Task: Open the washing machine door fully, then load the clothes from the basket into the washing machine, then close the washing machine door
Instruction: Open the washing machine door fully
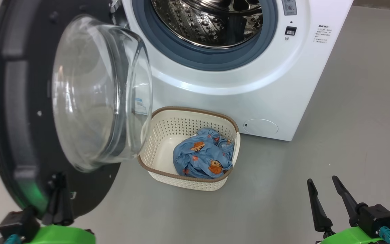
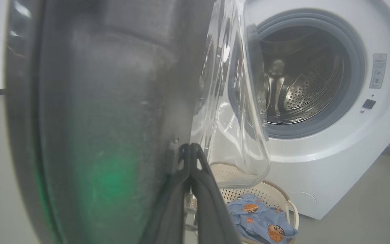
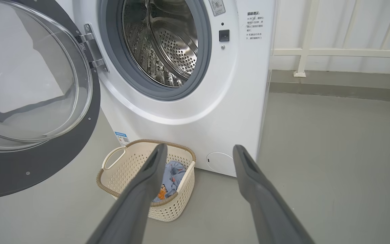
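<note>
Door-opening looked to me like the step in hand. My left pincer [image 1: 58, 179] was clenched, its 2 fingers pressed together on nothing, tips set against the lower inner face of the washing machine door [image 1: 15, 118], on the black rim just below the glass bowl [image 1: 93, 95]. The door stood swung out to the left of the washing machine [image 1: 266, 95], leaving the steel drum [image 1: 208, 20] exposed. I judged it not quite fully open, since the bowl overhung the left end of the basket [image 1: 195, 110].

The basket sat on the floor [image 1: 350, 135] just beside the machine's front, with the clothes [image 1: 201, 156] bundled in its near right part. My right pincer [image 1: 322, 181] hung released at the near right, jaws wide, well apart from everything.

To do this well, I thought the push belonged on the rim, never the glass, following the arc about the hinge [image 3: 91, 51]. A slow, steady pace would keep my closed tips from skating off the glossy surface. The right pincer should wait until the bowl cleared the basket.
</note>
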`<state>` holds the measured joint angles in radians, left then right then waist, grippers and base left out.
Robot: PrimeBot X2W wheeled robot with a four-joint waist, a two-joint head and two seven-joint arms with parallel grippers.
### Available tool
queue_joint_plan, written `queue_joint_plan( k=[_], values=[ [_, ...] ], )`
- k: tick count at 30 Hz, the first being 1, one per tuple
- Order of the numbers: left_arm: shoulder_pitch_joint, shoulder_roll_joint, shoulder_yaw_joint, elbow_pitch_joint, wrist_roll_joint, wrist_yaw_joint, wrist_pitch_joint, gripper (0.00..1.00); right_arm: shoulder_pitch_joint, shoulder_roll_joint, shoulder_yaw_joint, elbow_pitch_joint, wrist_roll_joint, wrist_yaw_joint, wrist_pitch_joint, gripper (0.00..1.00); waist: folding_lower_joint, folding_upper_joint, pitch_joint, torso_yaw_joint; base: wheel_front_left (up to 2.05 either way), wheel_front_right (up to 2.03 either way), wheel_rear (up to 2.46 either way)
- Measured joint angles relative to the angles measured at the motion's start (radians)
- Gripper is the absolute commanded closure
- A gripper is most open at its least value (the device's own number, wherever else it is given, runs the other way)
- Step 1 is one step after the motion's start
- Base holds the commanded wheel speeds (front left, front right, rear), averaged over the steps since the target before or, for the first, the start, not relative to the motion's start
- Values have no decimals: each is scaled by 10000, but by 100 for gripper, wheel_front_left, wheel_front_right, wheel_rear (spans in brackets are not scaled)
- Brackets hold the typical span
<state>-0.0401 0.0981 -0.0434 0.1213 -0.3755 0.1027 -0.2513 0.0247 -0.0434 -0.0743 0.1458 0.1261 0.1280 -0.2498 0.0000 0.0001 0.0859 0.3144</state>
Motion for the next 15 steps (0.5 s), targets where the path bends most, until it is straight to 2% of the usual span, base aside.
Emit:
queue_joint_plan(
  k=[15],
  values=[
    [-751, 130, 2201, 1024, -299, 117, -38, 100, -165, -2, 63, 4, -119, 0, 0, 0, 0, 0, 494, -305, 0, 0, 0]
  ],
)
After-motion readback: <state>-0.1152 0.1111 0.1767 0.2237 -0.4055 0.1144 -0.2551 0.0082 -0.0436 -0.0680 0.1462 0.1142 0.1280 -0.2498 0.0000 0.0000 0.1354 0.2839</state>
